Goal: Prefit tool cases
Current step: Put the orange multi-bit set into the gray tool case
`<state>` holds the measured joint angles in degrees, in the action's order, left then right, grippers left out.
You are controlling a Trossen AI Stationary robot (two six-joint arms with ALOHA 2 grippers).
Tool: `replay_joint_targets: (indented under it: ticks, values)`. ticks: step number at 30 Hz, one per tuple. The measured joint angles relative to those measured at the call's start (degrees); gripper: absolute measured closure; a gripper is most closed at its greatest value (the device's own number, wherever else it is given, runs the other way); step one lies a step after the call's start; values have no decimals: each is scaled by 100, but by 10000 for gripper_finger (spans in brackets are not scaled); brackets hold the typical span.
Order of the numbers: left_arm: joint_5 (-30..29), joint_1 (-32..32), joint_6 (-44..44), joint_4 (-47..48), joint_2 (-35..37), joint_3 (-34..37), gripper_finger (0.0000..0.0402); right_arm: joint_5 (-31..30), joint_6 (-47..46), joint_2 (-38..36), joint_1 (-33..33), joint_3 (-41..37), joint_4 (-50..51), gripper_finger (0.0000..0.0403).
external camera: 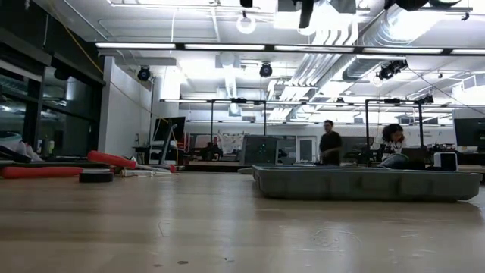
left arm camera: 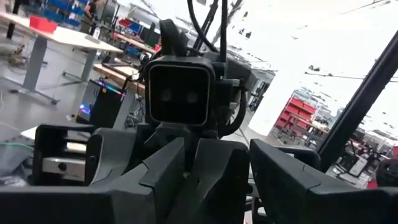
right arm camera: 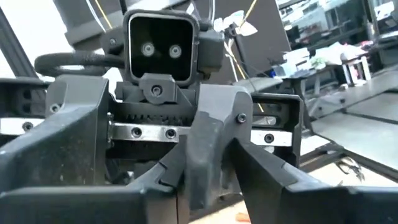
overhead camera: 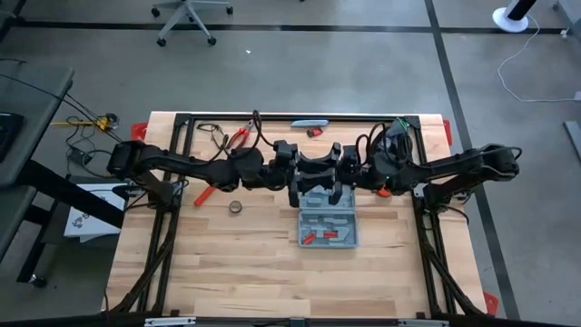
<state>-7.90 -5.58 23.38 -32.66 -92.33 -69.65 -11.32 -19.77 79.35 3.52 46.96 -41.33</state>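
Note:
The grey-blue tool case point(overhead camera: 327, 227) lies open and flat on its bottom in the middle of the table, with red-handled tools point(overhead camera: 313, 238) in its slots. In the low view it shows as a shallow tray point(external camera: 364, 183). Both grippers hang level above the case's far edge, clear of it and facing each other. My left gripper point(overhead camera: 313, 179) comes from the table's left and my right gripper point(overhead camera: 329, 179) from its right. Both are open. In the wrist views their fingers overlap: one finger of the left gripper point(right arm camera: 208, 143) stands between my right gripper's point(right arm camera: 211, 193) own.
A roll of tape point(overhead camera: 235, 207) and a red-handled tool point(overhead camera: 203, 196) lie left of the case. Red pliers point(overhead camera: 238, 136) and a thin grey-blue strip point(overhead camera: 310, 123) lie near the far edge. The near half of the table point(overhead camera: 254, 272) shows bare wood.

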Motion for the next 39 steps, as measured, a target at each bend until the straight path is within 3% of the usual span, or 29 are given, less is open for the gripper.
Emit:
replay_joint_targets:
  ticks: [5,12,17,22,30,34,39]
  values:
    - [-24,0,-87,-199,2,-15,229,21,-681,7,-5,-2,-448,295]
    - [-93,0,-101,-263,0,-15,229,10,-758,0,-4,-2,-336,295]
    - [-142,0,-292,-493,-20,-15,229,-24,-1578,-4,38,4,-365,295]
    - [-162,0,-346,-479,-20,-15,229,-7,-1600,1,11,4,-500,295]
    - [-294,4,-341,-661,-17,-15,229,404,-2032,4,-243,4,-691,294]
    - [-274,-17,-302,-714,-17,-15,229,697,-1678,1,-198,28,-730,294]
    - [-184,-53,-423,-861,-13,-15,229,590,-817,-4,-150,45,-644,295]
